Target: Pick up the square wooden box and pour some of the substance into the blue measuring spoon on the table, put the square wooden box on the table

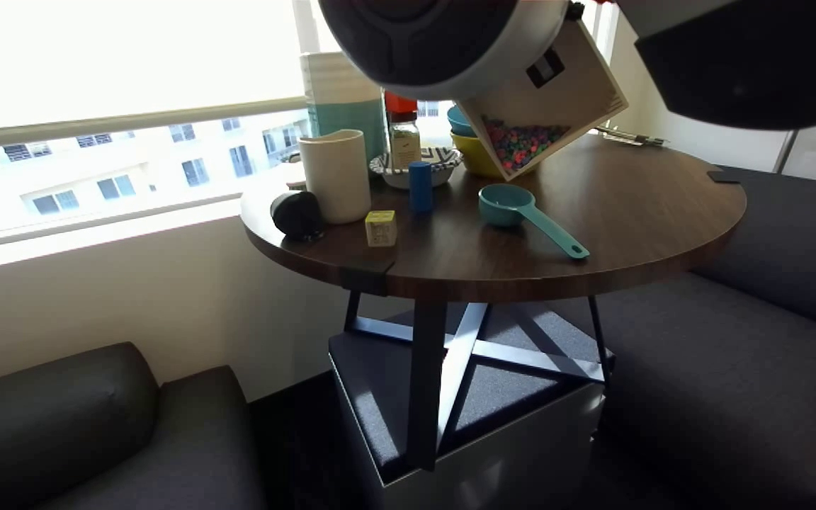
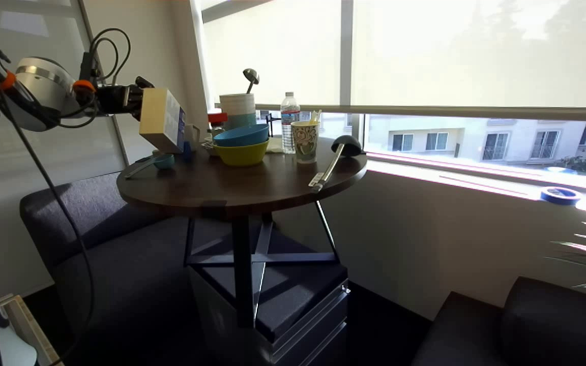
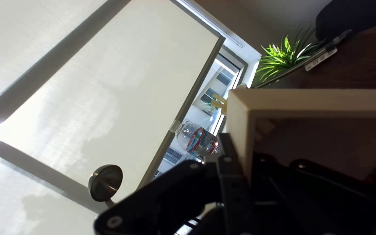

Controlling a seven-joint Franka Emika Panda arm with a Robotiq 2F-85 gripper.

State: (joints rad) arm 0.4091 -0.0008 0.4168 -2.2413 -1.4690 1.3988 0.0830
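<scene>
1. Blue measuring spoon (image 1: 514, 212), mouth up on the table (image 1: 642, 191), in an exterior view; square wooden box (image 1: 557, 99) aloft, tilted, its lowest corner just above the spoon's cup, granules (image 1: 516, 147) gathered there.
2. In an exterior view, long handle stretched toward the side of the arm (image 2: 44, 84) (corner-to-cup alignment hard to judge).
3. In the wrist view, gripper (image 3: 244, 148) clamped on the box's wall; next, probably, steeper tilt, corner over cup.

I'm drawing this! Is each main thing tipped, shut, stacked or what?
gripper: shut on wooden box
wooden box: tilted, colourful bits in its low corner
measuring spoon: on table, cup up
blue bowl: tilted, in yellow bowl
bottle: upright
paper cup: upright, sticks inside
window shade: partway down
</scene>
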